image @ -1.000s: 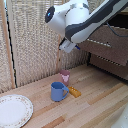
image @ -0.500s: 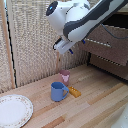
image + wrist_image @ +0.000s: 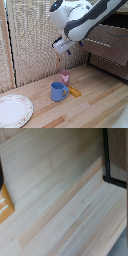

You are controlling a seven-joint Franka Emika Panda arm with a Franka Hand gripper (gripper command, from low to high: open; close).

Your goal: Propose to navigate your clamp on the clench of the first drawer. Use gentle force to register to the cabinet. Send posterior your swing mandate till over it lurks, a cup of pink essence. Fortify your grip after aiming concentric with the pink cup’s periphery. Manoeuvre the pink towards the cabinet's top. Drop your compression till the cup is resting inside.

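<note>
My clamp [image 3: 74,48] hangs in the air in the exterior view, its two blue-tipped fingers [image 3: 68,51] apart and empty. It is above the pink cup [image 3: 65,76] and slightly toward the exterior view's right of it. The cup stands upright on the wooden table. The dark brown cabinet [image 3: 117,55] is at the exterior view's right. Its first drawer [image 3: 111,37] looks open, with its pale bar handle [image 3: 100,43] clear of the clamp. The wrist view shows table planks, an orange object and a dark cabinet edge [image 3: 106,158]; neither fingers nor cup show there.
A blue mug [image 3: 58,91] stands just in front of the pink cup. An orange object [image 3: 75,92] lies beside it and also shows in the wrist view [image 3: 4,203]. A white plate [image 3: 14,110] sits at the front left. A slatted wall [image 3: 30,45] stands behind.
The arm has shifted slightly toward the exterior view's left, away from the cabinet. The cup, mug and plate have not moved.
</note>
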